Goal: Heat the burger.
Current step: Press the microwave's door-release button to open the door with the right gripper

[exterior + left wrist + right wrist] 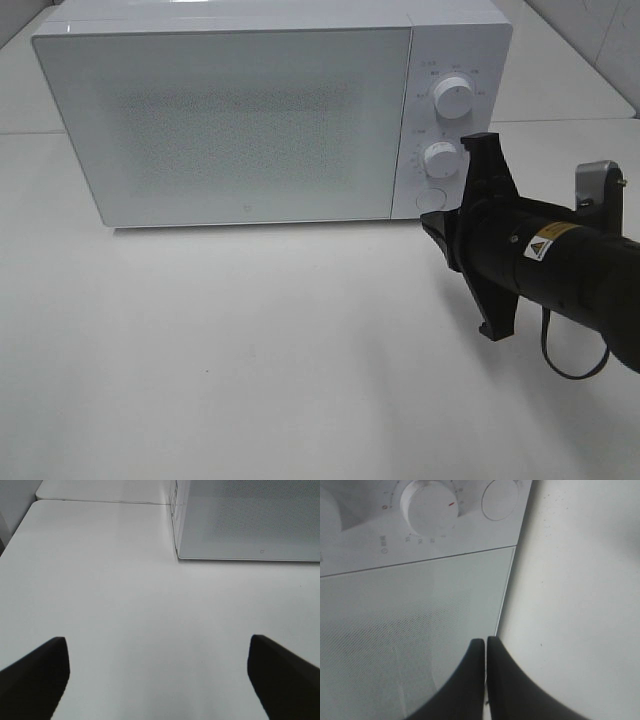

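No sighting of the burger in any of the three views: nothing on the table, nothing in either gripper. Judged to sit inside the microwave, behind the shut door; cannot confirm through the dotted panel. No long axis to report with the thing out of sight. Right gripper: fingers pressed together, holding nothing, poised close in front of the door's edge, by the seam with the control panel. From those tips, lower knob and round button just beyond, on the panel; upper knob farther off. Left gripper: fingers wide apart, empty, low over the table, well apart from the microwave's front corner and far from the controls. Nearer arm for any dial or button work: the right, plainly. Deciding relation: closed tips against the lower knob, near but not touching, offset toward the door side. Judged next step: setting the timer, with fingers opened to span the knob, or a push with closed tips if the round button. Risk noted: tips slipping on the smooth knob face.
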Available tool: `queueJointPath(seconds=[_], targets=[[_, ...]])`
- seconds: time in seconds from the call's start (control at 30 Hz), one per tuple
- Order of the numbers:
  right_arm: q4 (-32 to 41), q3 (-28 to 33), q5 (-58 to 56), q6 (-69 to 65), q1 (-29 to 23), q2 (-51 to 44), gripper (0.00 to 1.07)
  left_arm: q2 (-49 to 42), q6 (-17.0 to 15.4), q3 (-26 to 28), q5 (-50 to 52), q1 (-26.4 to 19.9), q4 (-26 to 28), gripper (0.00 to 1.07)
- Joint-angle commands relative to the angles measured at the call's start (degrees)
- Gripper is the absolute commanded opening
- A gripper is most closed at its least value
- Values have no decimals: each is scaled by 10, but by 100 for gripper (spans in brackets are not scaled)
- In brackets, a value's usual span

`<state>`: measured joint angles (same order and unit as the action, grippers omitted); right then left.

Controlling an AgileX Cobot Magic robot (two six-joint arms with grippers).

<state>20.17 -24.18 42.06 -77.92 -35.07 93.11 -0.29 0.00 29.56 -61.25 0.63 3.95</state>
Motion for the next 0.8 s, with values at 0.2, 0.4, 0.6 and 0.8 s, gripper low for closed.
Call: queueJointPath(seconds=[0.2,0.4,0.6,0.8], targets=[[63,0,60,13,-2,39,0,-3,0,0,0,-1,-1,88],[65,-2,70,14,-2,57,0,-3,0,0,0,-1,-1,88],[73,-3,85,14,9,76,0,-3,0,0,0,-1,-1,88],[71,-12,85,13,25,96,0,-3,0,0,0,-1,-1,88]])
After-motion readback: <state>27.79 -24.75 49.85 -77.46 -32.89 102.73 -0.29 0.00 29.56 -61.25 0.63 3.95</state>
